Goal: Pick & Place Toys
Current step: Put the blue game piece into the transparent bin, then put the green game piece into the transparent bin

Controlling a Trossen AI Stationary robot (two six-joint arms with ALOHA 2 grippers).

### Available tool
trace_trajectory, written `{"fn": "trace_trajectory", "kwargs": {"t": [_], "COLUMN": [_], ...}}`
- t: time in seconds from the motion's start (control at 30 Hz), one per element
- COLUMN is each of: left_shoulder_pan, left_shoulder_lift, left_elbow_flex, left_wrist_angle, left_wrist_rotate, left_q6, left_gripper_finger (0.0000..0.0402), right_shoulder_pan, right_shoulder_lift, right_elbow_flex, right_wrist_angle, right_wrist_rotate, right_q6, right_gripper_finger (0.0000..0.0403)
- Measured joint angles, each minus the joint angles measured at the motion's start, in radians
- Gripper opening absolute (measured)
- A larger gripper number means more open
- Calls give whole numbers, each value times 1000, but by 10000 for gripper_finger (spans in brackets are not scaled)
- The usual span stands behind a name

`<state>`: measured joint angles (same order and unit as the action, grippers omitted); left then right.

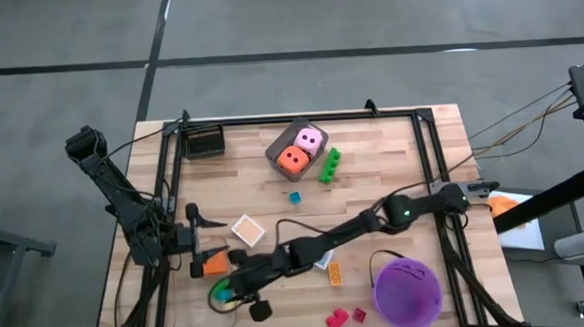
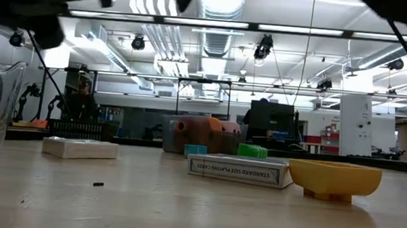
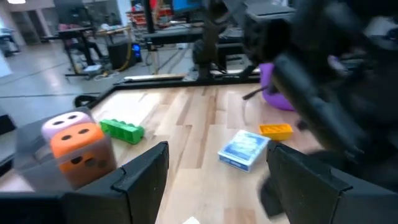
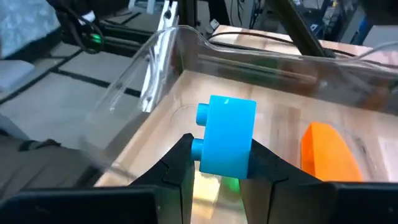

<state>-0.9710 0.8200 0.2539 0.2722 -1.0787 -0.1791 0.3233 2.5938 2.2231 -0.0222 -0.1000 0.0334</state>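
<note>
Right tool grips a blue brick over the clear tray at the tabletop's near left; judged the placing step, needing release into it. Left tool waits open nearby.

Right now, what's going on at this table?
The right gripper has its jaws shut on a blue brick and holds it above the clear plastic tray, where an orange piece already lies. The left gripper waits open at the table's left side. Still out on the table: the orange die and pink die, a green brick, a yellow brick and red bricks. The purple bucket sits at the near right.
</note>
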Motion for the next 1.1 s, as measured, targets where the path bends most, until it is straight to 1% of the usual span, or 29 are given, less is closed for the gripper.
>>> {"fn": "trace_trajectory", "kwargs": {"t": [0.07, 0.1, 0.17, 0.23, 0.37, 0.57, 0.67, 0.73, 0.83, 0.9, 1.0, 1.07, 1.1], "left_shoulder_pan": [0, 0, 0, -1, -1, -1, -1, -1, -1, -1, -2, -3, -3], "left_shoulder_lift": [0, 0, 0, 0, 0, 0, 0, 0, 0, 0, 0, 0, 0], "left_elbow_flex": [0, 0, 0, 0, 0, 0, 0, 0, 0, 0, 0, 0, 0], "left_wrist_angle": [-1, 0, 0, -2, -5, -6, -6, -6, -6, -6, -6, -6, -6], "left_wrist_rotate": [-17, -21, -22, -22, -22, -22, -22, -22, -22, -22, -21, -21, -21], "left_q6": [3, 4, 4, 3, 4, 2, 0, 0, 4, 4, 4, 3, 3], "left_gripper_finger": [271, 271, 271, 271, 271, 271, 271, 271, 271, 271, 271, 271, 271], "right_shoulder_pan": [0, 0, -1, -4, -13, -11, -12, -7, 7, 16, 19, 19, 21], "right_shoulder_lift": [60, 81, 66, 61, 49, 44, 32, 21, 7, 4, 4, 4, 4], "right_elbow_flex": [115, 138, 76, 30, 26, 37, 48, 49, 49, 49, 47, 37, 21], "right_wrist_angle": [-58, -64, 20, 59, 45, 21, -2, 2, 45, 89, 159, 242, 318], "right_wrist_rotate": [-6, -8, -17, -18, -53, -55, -55, -54, -32, 17, 56, 59, 59], "right_q6": [-15, -22, -35, -43, -48, -44, -50, -75, -106, -121, -145, -146, -145], "right_gripper_finger": [86, 86, 86, 100, 174, 290, 334, 354, 366, 367, 367, 367, 367]}}
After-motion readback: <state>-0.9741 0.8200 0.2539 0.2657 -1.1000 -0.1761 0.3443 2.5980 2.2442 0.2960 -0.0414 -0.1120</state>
